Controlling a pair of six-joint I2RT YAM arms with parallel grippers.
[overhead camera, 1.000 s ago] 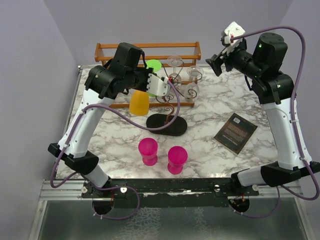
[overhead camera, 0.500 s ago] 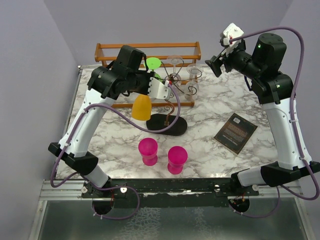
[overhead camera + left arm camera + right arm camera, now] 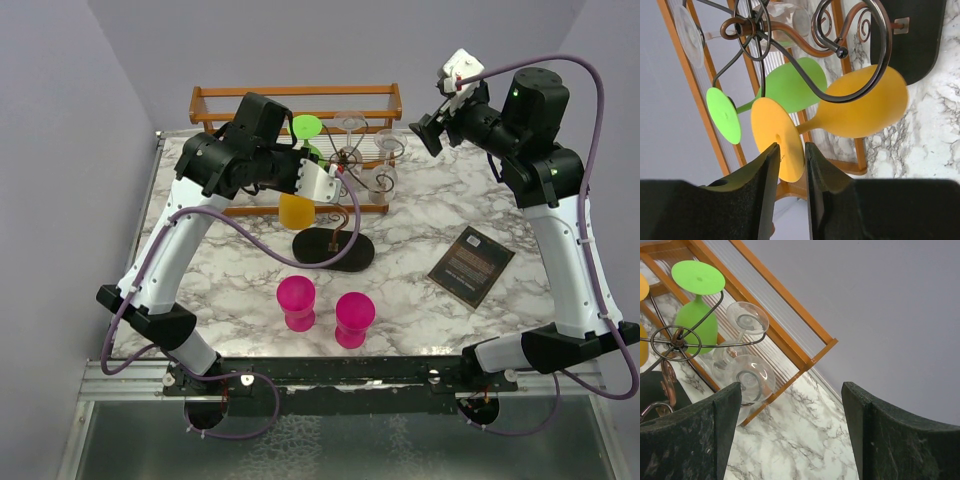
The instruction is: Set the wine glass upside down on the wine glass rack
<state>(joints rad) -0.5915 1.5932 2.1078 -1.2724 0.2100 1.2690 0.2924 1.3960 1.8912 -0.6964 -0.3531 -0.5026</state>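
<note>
The wine glass point(image 3: 860, 107), an orange one, hangs on the wine glass rack point(image 3: 340, 255), directly in front of my left end effector point(image 3: 791, 146). Its round foot is the part nearest to me. Its bowl points away from my fingers, toward the marble bench point(image 3: 420, 210) and the black base of the rack. One curled wire arm of the rack passes across the glass where the stem meets the bowl.

The jaws of my left end effector stand narrow, and the lower rim of the orange foot reaches into the small gap between them. Whether the fingers press on that rim or only stand beside it, I cannot tell.

Just beside the orange glass, a little farther from my left fingers, a green glass point(image 3: 790, 87) hangs on the same rack, also with its foot toward me. Beyond both glasses stands the wooden slatted shelf point(image 3: 295, 92).

My right end effector point(image 3: 790, 440) is held high, well apart from the rack. Its jaws are wide and nothing is between them. Ahead of it and lower, two clear glasses point(image 3: 742, 375) hang on the side of the rack nearest to it.

Two pink cups point(image 3: 296, 303) stand near each other on the bench, behind my left end effector, toward my bases. A dark card point(image 3: 471, 265) lies flat on the bench, behind my right end effector.
</note>
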